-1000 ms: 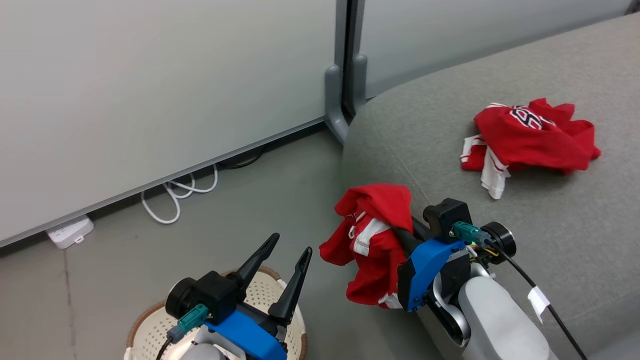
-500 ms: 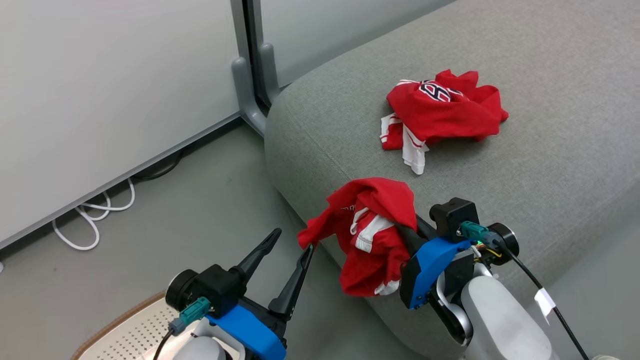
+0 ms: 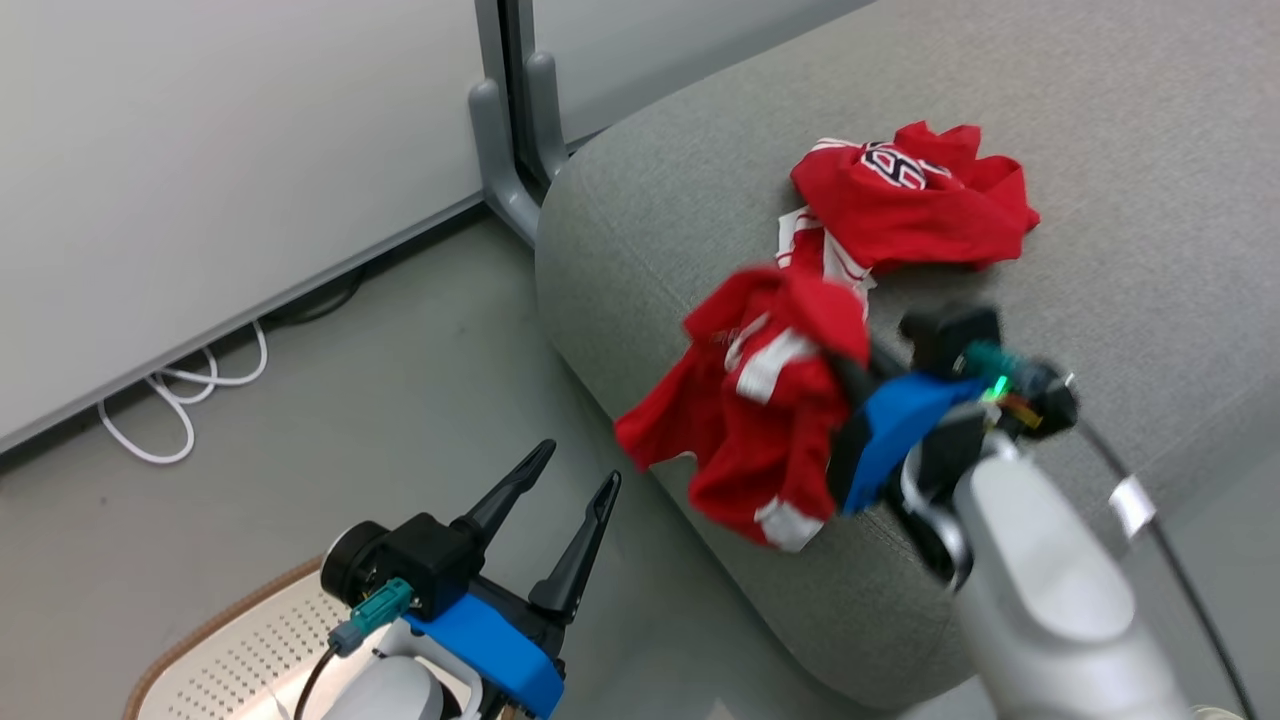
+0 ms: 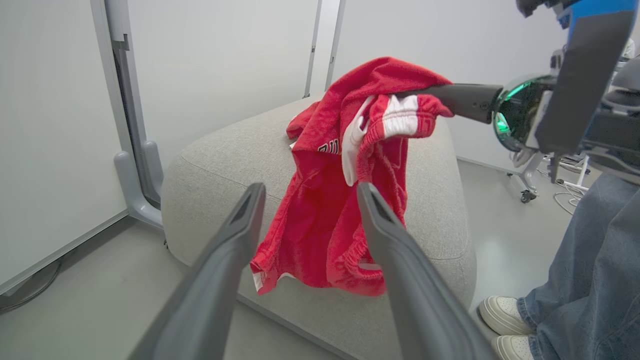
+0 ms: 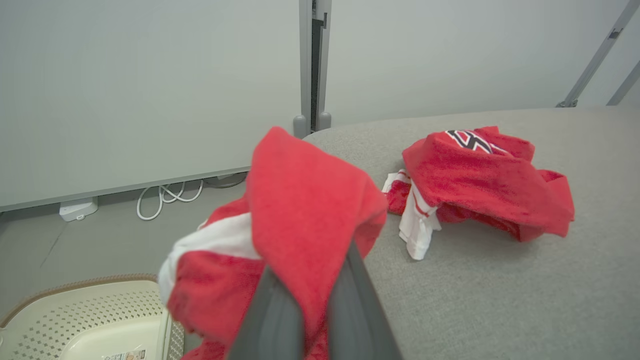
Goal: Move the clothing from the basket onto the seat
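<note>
red clothing (image 3: 770, 430) now further over the seat (image 3: 1100, 150), perhaps against it, limp from tight right gripper (image 3: 855, 365); left gripper (image 3: 578, 465) spread

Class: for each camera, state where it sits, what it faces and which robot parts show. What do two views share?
Head view: on the head, facing down at seat and basket; left gripper open, right gripper shut on the held garment.
Left wrist view: faces the seat's end; own fingers, right gripper.
Right wrist view: faces across the seat; own fingers.
Wrist views share: held garment.
</note>
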Motion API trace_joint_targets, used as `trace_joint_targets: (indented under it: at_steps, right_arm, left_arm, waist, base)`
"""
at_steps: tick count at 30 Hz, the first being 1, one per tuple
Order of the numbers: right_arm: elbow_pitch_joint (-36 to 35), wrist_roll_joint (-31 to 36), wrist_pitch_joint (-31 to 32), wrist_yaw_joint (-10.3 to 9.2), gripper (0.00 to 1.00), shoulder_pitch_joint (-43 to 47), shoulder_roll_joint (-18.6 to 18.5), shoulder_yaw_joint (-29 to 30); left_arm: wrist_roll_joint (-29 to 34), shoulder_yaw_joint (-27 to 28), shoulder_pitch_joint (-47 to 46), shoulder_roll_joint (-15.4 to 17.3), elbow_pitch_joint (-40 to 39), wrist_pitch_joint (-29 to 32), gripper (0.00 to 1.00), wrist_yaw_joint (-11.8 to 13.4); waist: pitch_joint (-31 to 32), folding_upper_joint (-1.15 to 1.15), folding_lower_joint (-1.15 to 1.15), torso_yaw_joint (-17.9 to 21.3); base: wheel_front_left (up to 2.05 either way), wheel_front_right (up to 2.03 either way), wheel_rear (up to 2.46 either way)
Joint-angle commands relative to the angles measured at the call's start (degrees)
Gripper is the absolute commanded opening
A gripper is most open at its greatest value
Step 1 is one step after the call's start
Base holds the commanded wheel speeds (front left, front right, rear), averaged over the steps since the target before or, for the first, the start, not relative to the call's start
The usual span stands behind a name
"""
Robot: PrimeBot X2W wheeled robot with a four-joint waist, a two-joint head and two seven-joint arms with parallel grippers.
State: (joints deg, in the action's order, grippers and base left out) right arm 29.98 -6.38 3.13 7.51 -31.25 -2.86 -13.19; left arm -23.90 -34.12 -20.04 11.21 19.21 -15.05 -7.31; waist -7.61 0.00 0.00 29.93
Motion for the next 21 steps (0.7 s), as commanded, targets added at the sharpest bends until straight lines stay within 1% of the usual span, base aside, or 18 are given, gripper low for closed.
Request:
trace_joint_targets:
  at_steps: [1,3,5,7,11,12,15,18,21]
  right_arm:
    - [0.41,1.39,0.43,-0.04,0.0,-4.02,-0.03,2.09]
    - [0.81,3.26,1.06,-0.04,0.0,-8.28,-0.54,5.46]
    - [1.59,3.7,1.78,-0.04,0.0,-12.81,-1.58,8.81]
    - [2.24,3.89,2.35,-0.04,0.0,-17.48,-3.56,12.06]
    - [3.25,4.14,2.94,-0.04,0.0,-25.82,-8.98,17.6]
    - [3.25,4.14,2.94,-0.04,0.0,-25.82,-8.98,17.6]
    - [4.15,3.44,3.09,-0.04,0.0,-31.68,-13.78,22.05]
    - [4.75,2.04,1.43,-0.04,0.0,-36.02,-16.84,27.1]
    - [5.83,2.91,-0.41,-0.04,0.0,-37.49,-19.76,30.03]
  left_arm:
    - [0.34,-0.21,-1.4,0.41,-0.19,-0.18,1.0,-0.23]
    - [0.56,-0.71,-2.85,0.4,-0.35,-0.19,1.0,-0.23]
    - [0.94,-1.39,-4.59,0.78,-0.57,-0.19,1.0,-0.23]
    - [1.08,-2.63,-6.52,1.29,-0.85,-0.18,1.0,-0.23]
    - [1.58,-4.92,-11.19,2.49,-1.84,0.02,1.0,-0.23]
    - [1.58,-4.92,-11.19,2.49,-1.84,0.02,1.0,-0.23]
    - [1.95,-6.28,-14.6,3.7,-3.23,0.62,1.0,-0.23]
    - [2.43,-6.93,-17.73,5.1,-4.88,1.19,1.0,-0.23]
    - [2.98,-7.02,-20.02,6.16,-6.62,1.66,1.0,-0.23]
  waist:
    - [-1.99,0.0,0.0,-1.33]
    - [-4.04,0.0,0.0,-2.81]
    - [-6.41,0.0,0.0,-4.29]
    - [-9.28,0.0,0.0,-5.84]
    - [-16.34,0.0,0.0,-8.89]
    - [-16.34,0.0,0.0,-8.89]
    - [-21.39,0.0,0.0,-10.59]
    - [-25.79,0.0,0.0,-11.81]
    - [-29.26,0.0,0.0,-12.42]
  base:
    - [0.0,0.0,0.0]
    - [0.0,0.0,0.0]
    - [0.0,0.0,0.0]
    - [0.0,0.0,0.0]
    - [0.0,0.0,0.0]
    - [0.0,0.0,0.0]
    - [0.0,0.0,0.0]
    - [0.0,0.0,0.0]
    - [0.0,0.0,0.0]
